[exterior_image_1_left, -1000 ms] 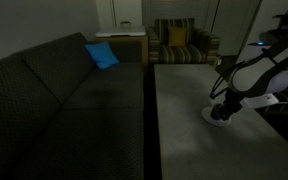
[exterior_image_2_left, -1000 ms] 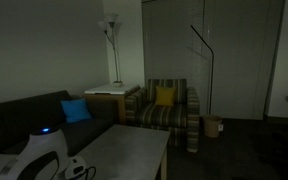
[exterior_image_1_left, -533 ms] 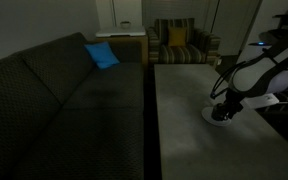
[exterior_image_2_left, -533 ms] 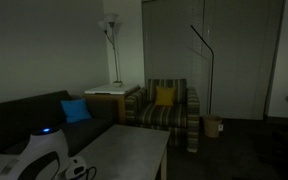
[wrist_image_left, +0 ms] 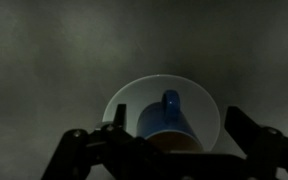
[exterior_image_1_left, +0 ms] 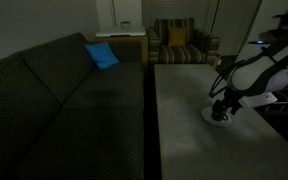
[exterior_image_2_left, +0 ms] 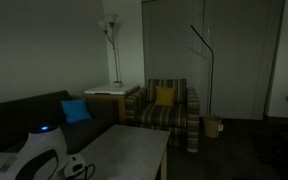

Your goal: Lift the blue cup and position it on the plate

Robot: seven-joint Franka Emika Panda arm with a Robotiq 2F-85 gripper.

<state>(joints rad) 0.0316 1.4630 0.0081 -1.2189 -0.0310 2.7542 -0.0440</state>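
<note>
In the wrist view the blue cup (wrist_image_left: 162, 124) stands on the round white plate (wrist_image_left: 209, 108), its handle pointing away from the camera and its lighter inside showing. My gripper (wrist_image_left: 175, 128) is open. One dark finger stands on each side of the cup, with a gap between each finger and the cup's wall. In an exterior view the gripper (exterior_image_1_left: 221, 108) hangs low over the plate (exterior_image_1_left: 210, 117) near the table's right side, and the cup is visible between the fingers.
The plate lies on a grey table (exterior_image_1_left: 179, 100). A dark sofa (exterior_image_1_left: 54, 95) with a blue cushion (exterior_image_1_left: 101, 55) runs along the table's left. A striped armchair (exterior_image_2_left: 169, 108) with a yellow cushion and a floor lamp (exterior_image_2_left: 111, 40) stand beyond.
The arm has kept its place over the plate. The jaws have spread and now stand apart from the cup, which rests on the plate.
</note>
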